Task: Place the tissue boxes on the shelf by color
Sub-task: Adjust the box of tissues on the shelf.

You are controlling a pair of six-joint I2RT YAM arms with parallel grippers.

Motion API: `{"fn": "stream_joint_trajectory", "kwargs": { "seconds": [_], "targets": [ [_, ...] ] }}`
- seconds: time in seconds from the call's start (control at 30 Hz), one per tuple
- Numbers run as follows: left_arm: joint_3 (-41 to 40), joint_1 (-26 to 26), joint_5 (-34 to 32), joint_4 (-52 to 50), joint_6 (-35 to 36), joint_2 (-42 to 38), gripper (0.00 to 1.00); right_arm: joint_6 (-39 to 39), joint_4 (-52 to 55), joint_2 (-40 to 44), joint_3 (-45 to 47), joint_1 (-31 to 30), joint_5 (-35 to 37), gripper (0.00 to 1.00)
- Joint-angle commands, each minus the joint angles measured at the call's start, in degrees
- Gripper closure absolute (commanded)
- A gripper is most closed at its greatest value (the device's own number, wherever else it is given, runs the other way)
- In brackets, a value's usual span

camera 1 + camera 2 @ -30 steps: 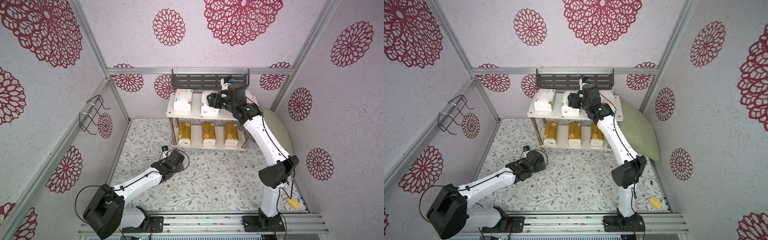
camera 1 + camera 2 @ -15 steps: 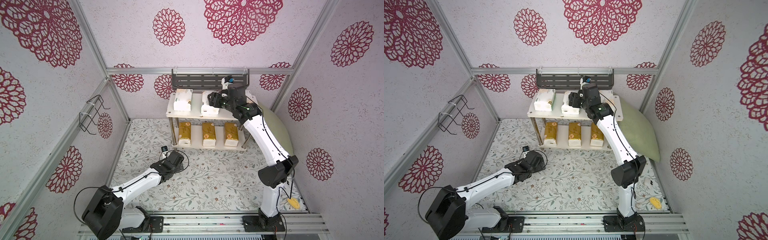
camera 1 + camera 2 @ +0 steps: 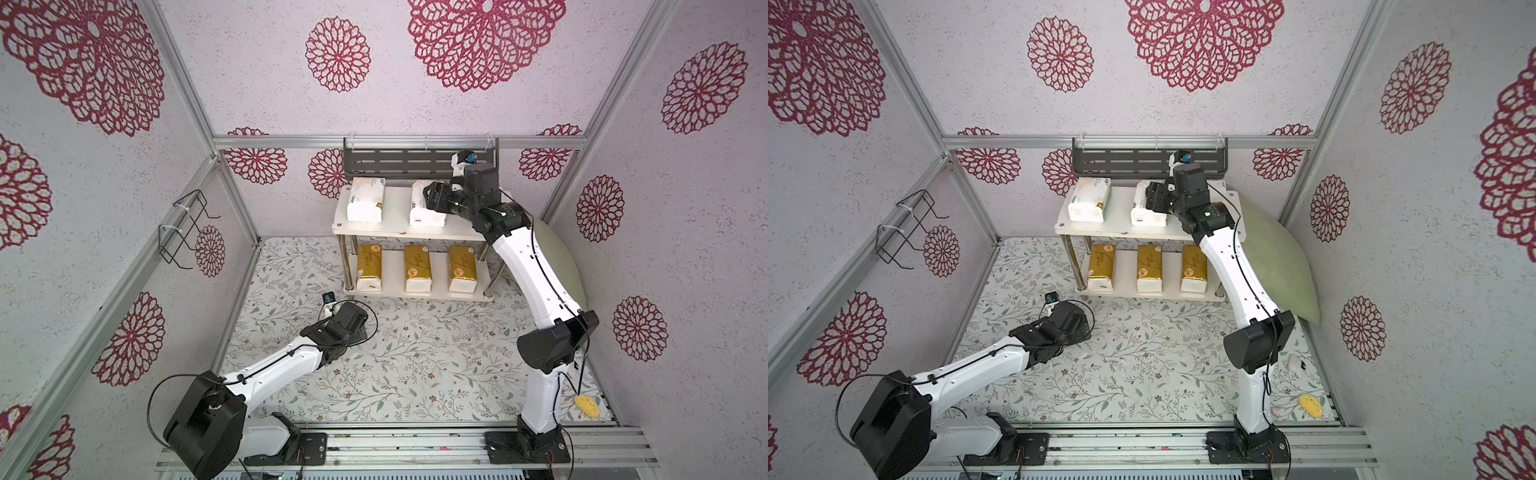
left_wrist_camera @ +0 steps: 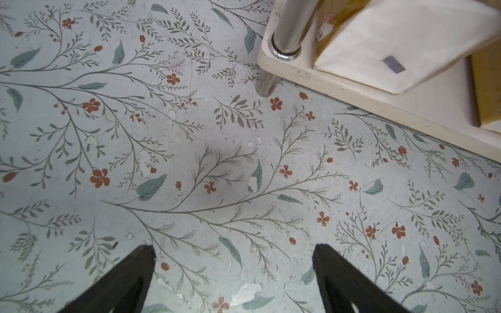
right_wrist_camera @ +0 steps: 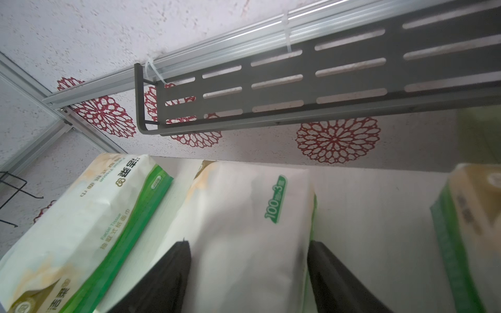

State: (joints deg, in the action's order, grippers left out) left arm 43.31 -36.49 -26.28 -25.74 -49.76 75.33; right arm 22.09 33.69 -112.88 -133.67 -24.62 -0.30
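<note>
Since whites go atop the shelf (image 3: 390, 228), right gripper (image 5: 248, 242) jaws clasp the middle white tissue pack (image 5: 249, 211); left gripper (image 4: 234, 246) jaws gape.

Bright, even, diffuse light fills both top views, with faint shadows and straight wall rails bowing towards the frame edges. In the right wrist view, one white tissue pack (image 5: 466, 230) is blurred.

The middle white tissue pack (image 5: 244, 230) carries green print reading "100" and "3". The white pack (image 5: 81, 230) at its nine o'clock in both top views reads "Facial Tissue", 洁柔 and 抽取式纸面巾. The gold packs' (image 3: 417, 268) round labels are too small to read.
</note>
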Motion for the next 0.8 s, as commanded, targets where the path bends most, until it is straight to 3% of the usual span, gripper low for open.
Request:
{"fn": "stream_joint_trajectory", "kwargs": {
  "seconds": [0.0, 0.77],
  "targets": [
    [0.09, -0.07, -0.78, -0.11, -0.34, -0.97, 0.01, -1.65, 0.39, -1.35, -2.06, 0.19, -2.24, 0.25],
    [0.63, -0.07, -0.79, -0.2, -0.25, -0.67, 0.01, -2.22, -0.17, -0.18, -2.72, 0.28, -3.03, 0.23]
  ]
}}
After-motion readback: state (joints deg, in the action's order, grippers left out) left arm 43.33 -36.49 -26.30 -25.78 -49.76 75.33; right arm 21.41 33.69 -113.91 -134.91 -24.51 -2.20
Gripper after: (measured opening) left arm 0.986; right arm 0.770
